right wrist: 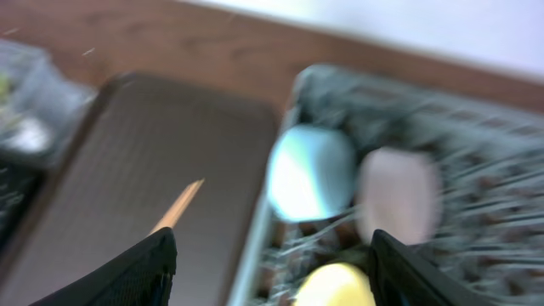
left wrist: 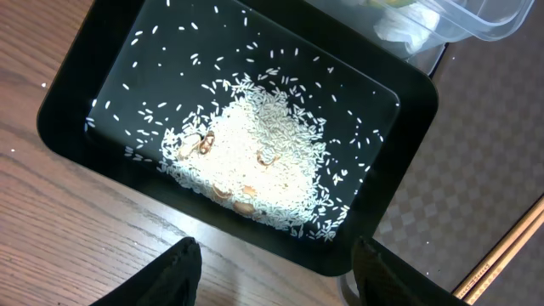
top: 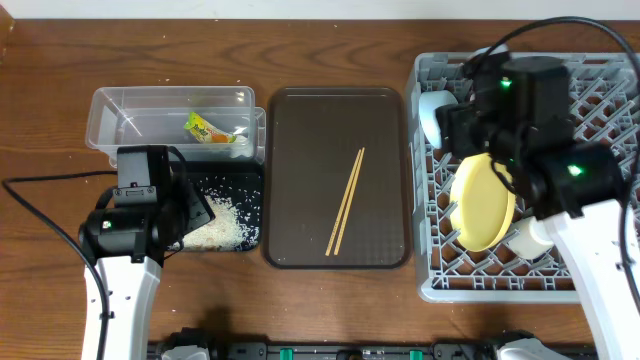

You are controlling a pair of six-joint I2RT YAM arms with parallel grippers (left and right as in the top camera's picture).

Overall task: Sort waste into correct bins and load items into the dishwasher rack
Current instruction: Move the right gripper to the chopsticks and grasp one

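Note:
The green-yellow wrapper [top: 205, 128] lies in the clear tub [top: 110, 110]. White rice [top: 222, 224] is heaped in the black tray [top: 250, 190]; it also shows in the left wrist view [left wrist: 255, 153]. My left gripper [left wrist: 276, 272] is open and empty above that tray's near edge. The chopsticks [top: 347, 200] lie on the brown serving tray [top: 300, 130]. The grey dishwasher rack [top: 430, 280] holds the yellow plate [top: 480, 205], the light-blue bowl [top: 432, 112] and the pink bowl [top: 525, 238]. My right gripper [right wrist: 272, 272] is open and empty above the rack, near the pale cup [right wrist: 398, 194].
The right wrist view is blurred. The right arm covers part of the rack's back left. Bare wooden table lies in front of the black tray and behind the serving tray. A cable runs across the table at the left.

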